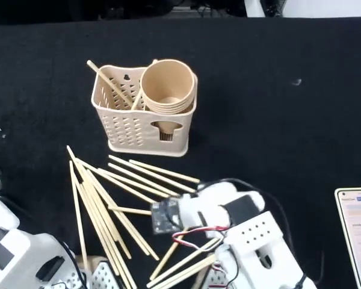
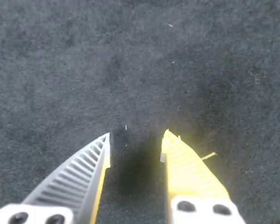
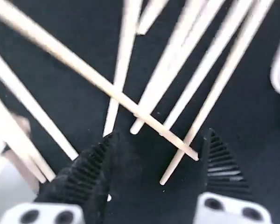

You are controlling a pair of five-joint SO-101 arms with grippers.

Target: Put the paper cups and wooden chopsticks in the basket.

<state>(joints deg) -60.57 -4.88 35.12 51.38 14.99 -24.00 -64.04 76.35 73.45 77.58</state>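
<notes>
Loosely strewn wooden chopsticks (image 3: pixel 84 73), ends between the spread right tool (image 3: pixel 161 134), left tool (image 2: pixel 136 134) also spread.

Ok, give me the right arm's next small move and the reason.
Probably lower the right gripper and shut it on the chopstick whose end lies between its open jaws. The paper cups already sit in the basket, while many chopsticks lie loose on the table.
</notes>
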